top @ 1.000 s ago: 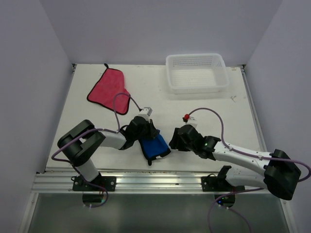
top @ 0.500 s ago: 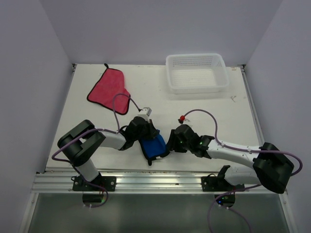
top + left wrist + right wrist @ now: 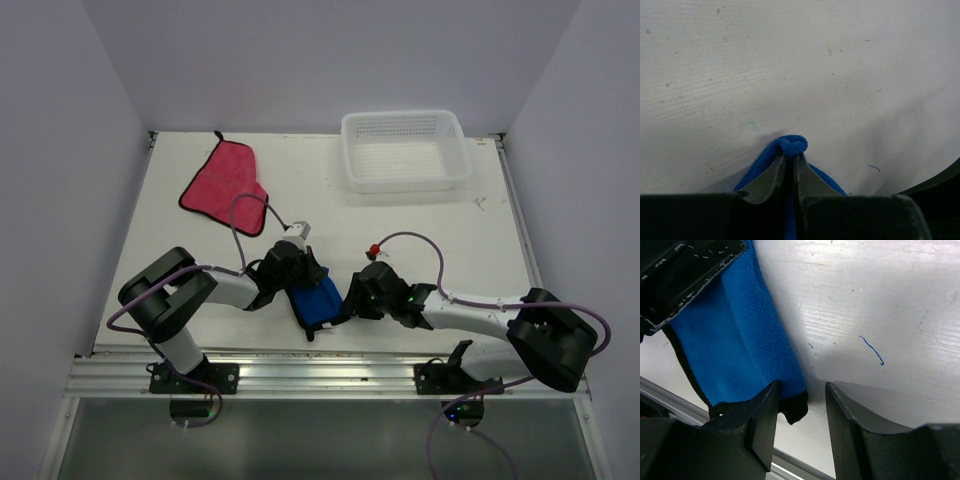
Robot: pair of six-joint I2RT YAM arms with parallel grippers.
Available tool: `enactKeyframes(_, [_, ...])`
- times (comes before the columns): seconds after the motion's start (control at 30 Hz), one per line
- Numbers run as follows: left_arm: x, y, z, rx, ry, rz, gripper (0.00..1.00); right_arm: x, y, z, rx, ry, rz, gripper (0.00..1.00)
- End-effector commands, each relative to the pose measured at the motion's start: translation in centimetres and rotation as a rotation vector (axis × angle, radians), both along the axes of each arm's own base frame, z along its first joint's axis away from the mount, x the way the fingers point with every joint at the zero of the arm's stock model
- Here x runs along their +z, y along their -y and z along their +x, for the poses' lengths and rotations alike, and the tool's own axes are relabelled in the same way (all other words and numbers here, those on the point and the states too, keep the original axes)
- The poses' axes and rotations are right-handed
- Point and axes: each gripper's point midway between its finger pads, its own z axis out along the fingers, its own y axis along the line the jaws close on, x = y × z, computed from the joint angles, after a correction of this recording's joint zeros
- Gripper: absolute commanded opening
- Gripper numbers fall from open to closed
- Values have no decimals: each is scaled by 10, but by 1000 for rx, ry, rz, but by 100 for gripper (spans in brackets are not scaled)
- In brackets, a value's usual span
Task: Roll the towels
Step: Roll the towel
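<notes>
The blue towel (image 3: pixel 318 303) lies partly folded near the table's front edge, between the two arms. My left gripper (image 3: pixel 297 277) is shut on a fold of the blue towel (image 3: pixel 792 146), which bulges past its tips. My right gripper (image 3: pixel 352 302) is open at the towel's right edge; the dark-edged corner of the blue towel (image 3: pixel 740 355) lies between its fingers (image 3: pixel 762 422). The pink-red towel (image 3: pixel 224 186) lies flat at the back left, apart from both grippers.
A white mesh basket (image 3: pixel 404 150) stands at the back right. The metal rail of the table's front edge (image 3: pixel 330 372) runs just below the blue towel. Cables loop over both arms.
My right gripper has moved left, up to the blue towel's right edge. The left gripper and both towels have stayed in place.
</notes>
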Motion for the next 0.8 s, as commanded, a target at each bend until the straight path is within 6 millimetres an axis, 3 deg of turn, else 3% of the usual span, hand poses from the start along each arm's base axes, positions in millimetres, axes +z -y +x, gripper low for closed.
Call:
enactKeyframes(0.0, [-55,-43,-28,43,-132,202,0,-9,1,-4,-10,-27,4,45])
enactKeyframes(0.43, [-54,-44,-27,62,-133,196,0,-26,8,-16,7,-68,-21,40])
enactKeyframes(0.77, [-48,-48,-20,107,-120,213,0,-35,18,-27,30,-29,-157,34])
